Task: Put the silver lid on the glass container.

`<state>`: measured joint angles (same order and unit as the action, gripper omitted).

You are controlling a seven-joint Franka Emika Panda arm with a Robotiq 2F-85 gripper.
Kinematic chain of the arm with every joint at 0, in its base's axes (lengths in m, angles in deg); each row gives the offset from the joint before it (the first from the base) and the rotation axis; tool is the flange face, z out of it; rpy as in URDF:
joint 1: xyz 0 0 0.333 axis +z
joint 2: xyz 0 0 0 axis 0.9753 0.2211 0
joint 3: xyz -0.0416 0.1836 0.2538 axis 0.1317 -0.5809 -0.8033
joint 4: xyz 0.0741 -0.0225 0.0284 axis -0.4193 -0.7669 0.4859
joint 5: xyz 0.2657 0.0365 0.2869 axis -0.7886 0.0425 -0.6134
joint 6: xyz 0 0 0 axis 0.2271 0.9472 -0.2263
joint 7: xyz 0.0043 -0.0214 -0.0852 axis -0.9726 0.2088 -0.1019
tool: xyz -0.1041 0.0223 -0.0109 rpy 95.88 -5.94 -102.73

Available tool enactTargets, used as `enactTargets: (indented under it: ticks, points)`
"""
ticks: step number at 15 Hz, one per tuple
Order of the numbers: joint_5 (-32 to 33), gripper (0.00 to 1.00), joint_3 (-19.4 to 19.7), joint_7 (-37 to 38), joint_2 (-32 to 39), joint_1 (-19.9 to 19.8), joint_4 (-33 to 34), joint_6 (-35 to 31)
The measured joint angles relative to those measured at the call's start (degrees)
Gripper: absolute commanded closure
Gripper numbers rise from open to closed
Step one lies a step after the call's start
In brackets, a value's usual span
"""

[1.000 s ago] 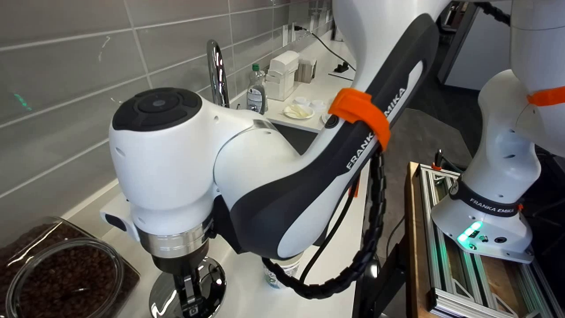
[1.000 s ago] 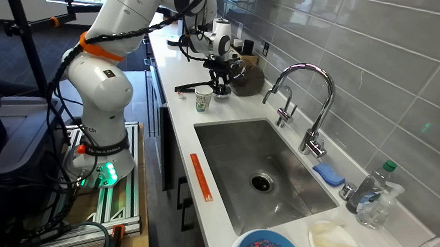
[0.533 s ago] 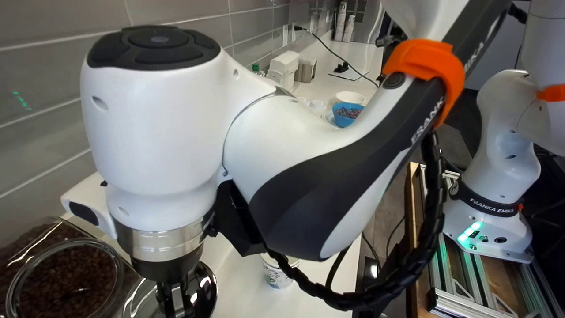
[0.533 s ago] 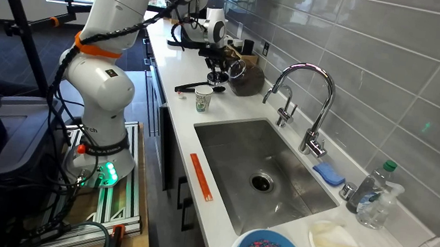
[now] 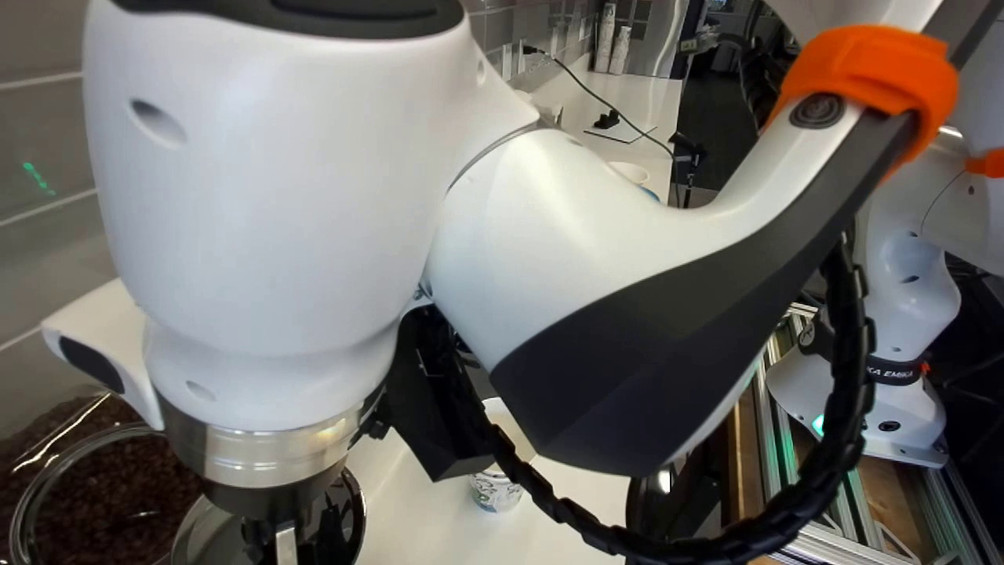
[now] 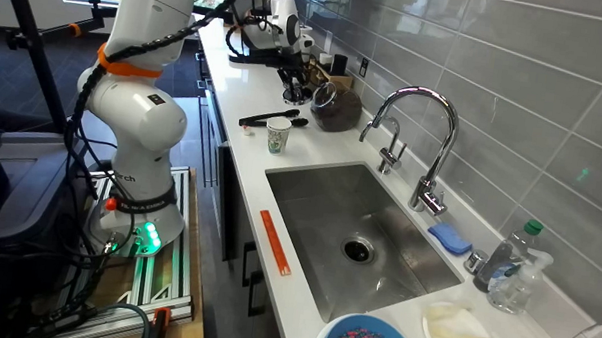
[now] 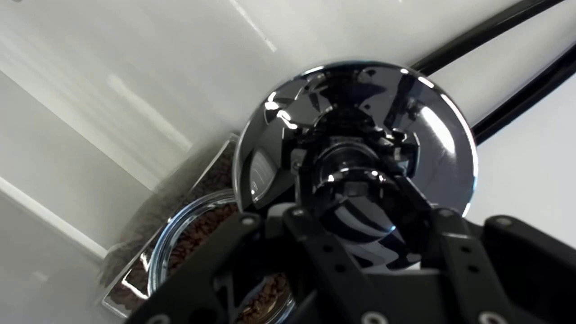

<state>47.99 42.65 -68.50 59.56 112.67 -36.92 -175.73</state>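
Observation:
The glass container point(image 5: 27, 514), clear and full of brown beans, stands by the wall with its round mouth open and slanted. It also shows in an exterior view point(image 6: 344, 111) and at the lower left of the wrist view point(image 7: 163, 245). The silver lid point(image 7: 443, 175) is shiny and round. My gripper point(image 7: 355, 184) is shut on the lid's knob and holds the lid raised above the counter. In an exterior view the lid point(image 6: 298, 99) hangs beside the container's mouth. In an exterior view my gripper point(image 5: 290, 545) is cut off by the bottom edge and hides part of the lid.
Black tongs point(image 6: 267, 117) and a paper cup point(image 6: 277, 135) stand on the counter near the container. The sink point(image 6: 321, 239) with its faucet point(image 6: 445, 146) lies farther along. The tiled wall point(image 6: 516, 74) runs behind the container. A blue bowl point(image 6: 330, 337) is at the near end.
The lid has been lifted off the counter. Arm and lid have moved up and a little to the side, and the tongs are now uncovered.

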Motion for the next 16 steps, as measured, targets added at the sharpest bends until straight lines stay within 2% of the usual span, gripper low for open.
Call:
enactTargets:
  ticks: [8, 16]
  points:
    - [10.05, 0.79, 4.88, 12.73, 0.55, 3.80, 1.99, -2.02]
    - [15.58, 0.79, 6.58, 19.46, 3.02, 5.41, 5.83, -2.15]
